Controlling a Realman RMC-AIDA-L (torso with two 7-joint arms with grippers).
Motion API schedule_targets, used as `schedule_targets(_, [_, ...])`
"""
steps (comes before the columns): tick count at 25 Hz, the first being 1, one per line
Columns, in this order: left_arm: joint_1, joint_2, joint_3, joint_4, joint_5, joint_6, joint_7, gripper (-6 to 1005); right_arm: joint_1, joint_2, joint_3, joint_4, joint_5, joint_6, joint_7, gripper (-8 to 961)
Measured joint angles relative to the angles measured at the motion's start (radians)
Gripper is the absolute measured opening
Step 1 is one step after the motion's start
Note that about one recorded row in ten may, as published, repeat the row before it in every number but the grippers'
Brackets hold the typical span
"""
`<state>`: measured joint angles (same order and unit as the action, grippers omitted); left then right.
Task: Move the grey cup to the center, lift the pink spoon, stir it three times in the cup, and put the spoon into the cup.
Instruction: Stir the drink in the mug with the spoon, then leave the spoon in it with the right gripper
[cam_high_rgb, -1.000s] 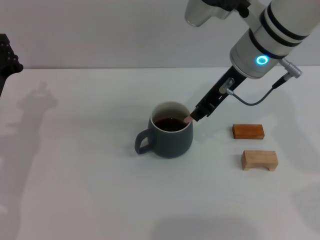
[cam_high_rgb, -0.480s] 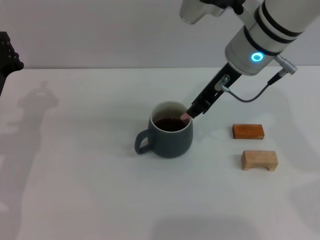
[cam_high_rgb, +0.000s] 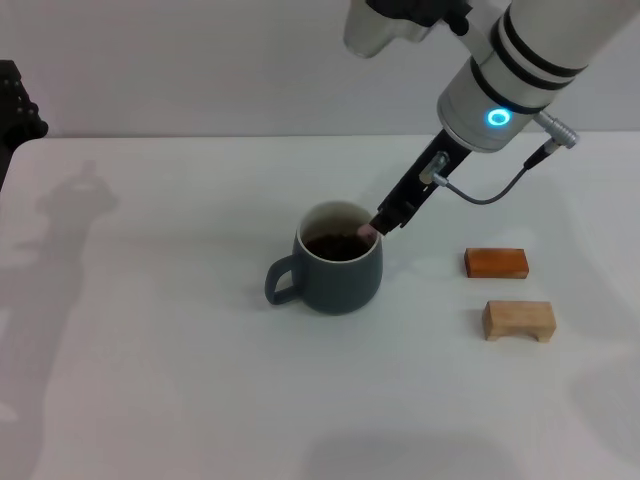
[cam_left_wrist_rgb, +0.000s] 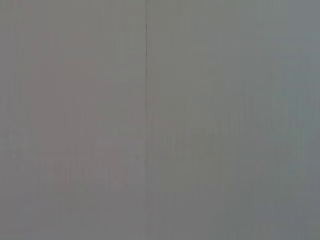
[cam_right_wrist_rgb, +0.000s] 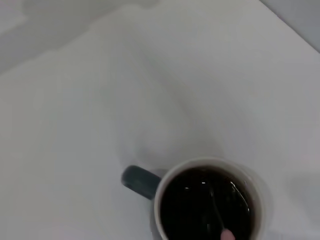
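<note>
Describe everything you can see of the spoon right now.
Little of the spoon shows. In the head view only a short pale pink stub of its handle sticks out just below the right gripper, which is shut on it above the cup's right rim. In the right wrist view the pink end leads into a thin neck slanting down into the dark liquid; the bowl is submerged and hidden. I cannot tell whether it touches the cup wall.

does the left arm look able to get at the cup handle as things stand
Probably yes. The grey cup turns its handle toward the robot's left, with bare table beside it. The right gripper holds the pink spoon at the opposite rim.
</note>
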<state>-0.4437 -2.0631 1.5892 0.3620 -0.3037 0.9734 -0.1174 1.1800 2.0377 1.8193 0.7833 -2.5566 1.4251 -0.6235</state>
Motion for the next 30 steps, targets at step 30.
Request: schedule_targets(30, [-0.006, 0.001, -0.014, -0.006, 0.000, 0.004, 0.001, -2, 0.054, 0.018, -0.003, -0.002, -0.023, 0.038, 0.002, 120])
